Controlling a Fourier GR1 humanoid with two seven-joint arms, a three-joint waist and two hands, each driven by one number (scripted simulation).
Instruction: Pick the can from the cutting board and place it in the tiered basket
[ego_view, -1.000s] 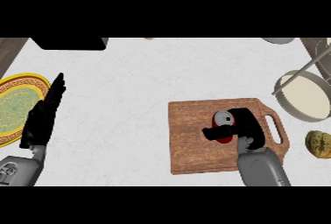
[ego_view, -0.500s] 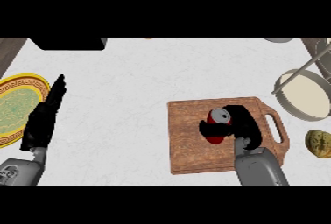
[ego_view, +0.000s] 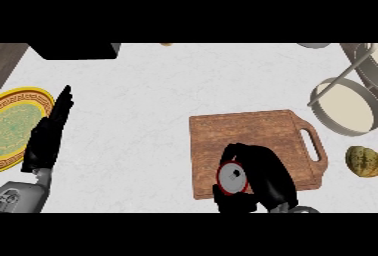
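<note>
A red can with a silver lid (ego_view: 232, 179) shows at the near edge of the wooden cutting board (ego_view: 251, 136). My right hand (ego_view: 267, 176) is curled round the can, fingers over its top and thumb below. The can's body is mostly hidden by the hand. The tiered basket (ego_view: 344, 104) stands at the right edge, a grey-rimmed round tray with slanted grey posts. My left hand (ego_view: 49, 135) rests open at the left, fingers straight, beside the yellow plate.
A yellow-rimmed green plate (ego_view: 16, 124) lies at the left edge. A black block (ego_view: 74, 50) sits at the back left. A brownish-green round object (ego_view: 363, 161) lies right of the board's handle.
My right hand has drawn back toward the near edge with the can in it, from the board's middle to its front edge. The left hand has stayed still.
</note>
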